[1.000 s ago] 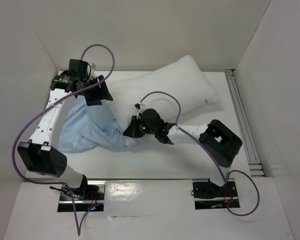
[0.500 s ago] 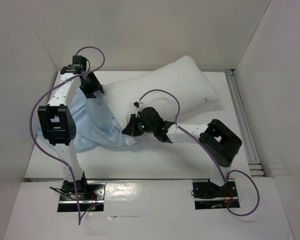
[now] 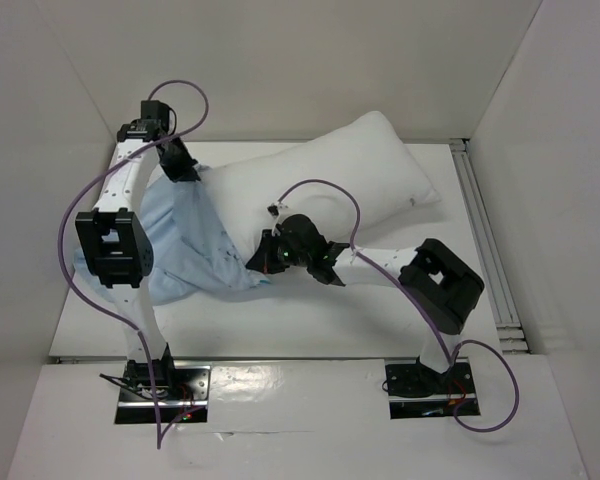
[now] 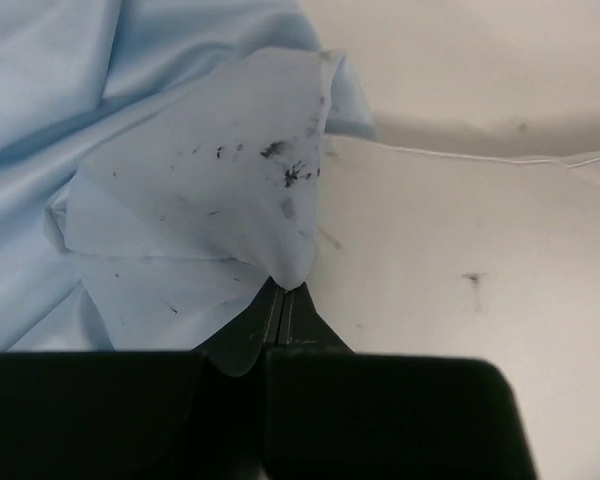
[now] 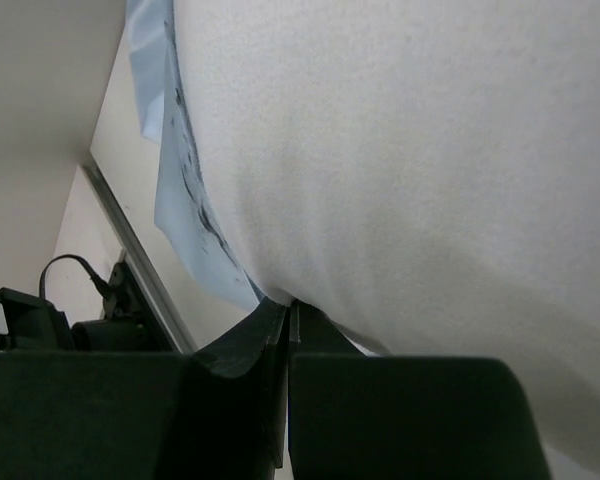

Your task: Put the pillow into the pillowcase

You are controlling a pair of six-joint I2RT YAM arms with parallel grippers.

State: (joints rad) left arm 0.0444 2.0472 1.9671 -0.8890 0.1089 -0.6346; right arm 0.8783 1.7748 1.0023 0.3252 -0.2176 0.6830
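Pillow (image 3: 330, 175) plump and white, slanting across the far middle of the worktop (image 3: 310, 320), one end toward the far right, the other at the left and touching the pillowcase (image 3: 190, 250). Pillowcase light blue and wrinkled, spread over the left of the worktop from the far left corner toward the near middle, partly hidden by the left arm. Left pincer (image 3: 183, 168) at the far edge of the cloth, just beside the pillow's left end, clamped tight on a dark-speckled fold of pillowcase, the fold standing up from between the tips in the left wrist view. Right pincer (image 3: 263, 258) at the cloth's near right corner, just on the near side of the pillow's long edge, likewise closed, a narrow strip of blue hem running down into the tips, the pillow bulging right against them.
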